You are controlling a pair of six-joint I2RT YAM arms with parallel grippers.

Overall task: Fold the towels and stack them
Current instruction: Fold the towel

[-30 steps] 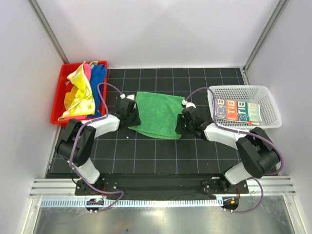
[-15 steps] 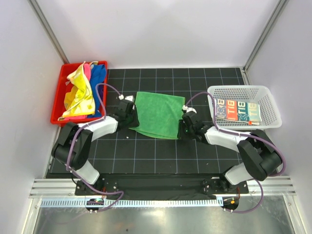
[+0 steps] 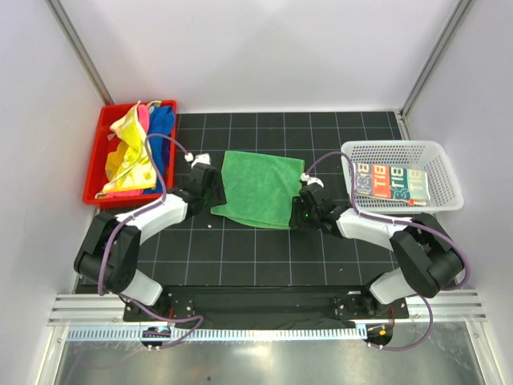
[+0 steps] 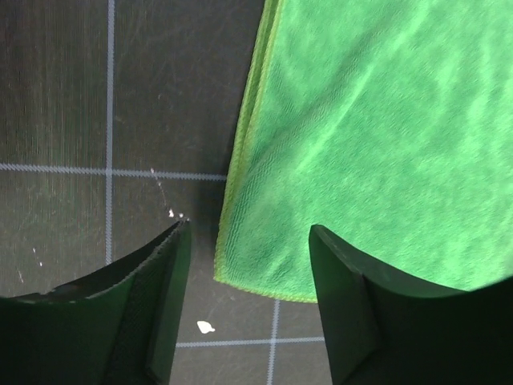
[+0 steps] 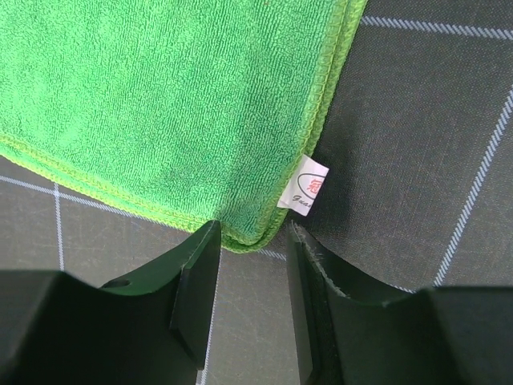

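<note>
1. The green microfibre towel (image 3: 258, 190) lies flat in the middle of the black gridded desk (image 3: 240, 249). It's a rough square with a fine looped pile and a stitched yellow-green hem. A small white fabric tag (image 5: 309, 184) sticks out at its near right corner.
2. The left end effector (image 4: 248, 241) is spread wide with nothing held. The towel's near left corner sits in the gap, with one dark finger over bare desk and the other over cloth.
3. The right end effector (image 5: 252, 233) is parted more narrowly and isn't holding anything I can see. The tagged corner sits right at the mouth of the gap.
4. The red rectangular plastic bin (image 3: 94, 164) at far left holds crumpled towels, a yellow one (image 3: 128, 152), a blue one (image 3: 162, 132) and a pink-red one (image 3: 143, 116).
5. The white mesh plastic basket (image 3: 449, 172) at right holds a folded white towel with printed lettering (image 3: 393, 182).
6. Versus a second ago, the left arm's elbow has swung out to the left. The green towel and the right arm look about the same.
</note>
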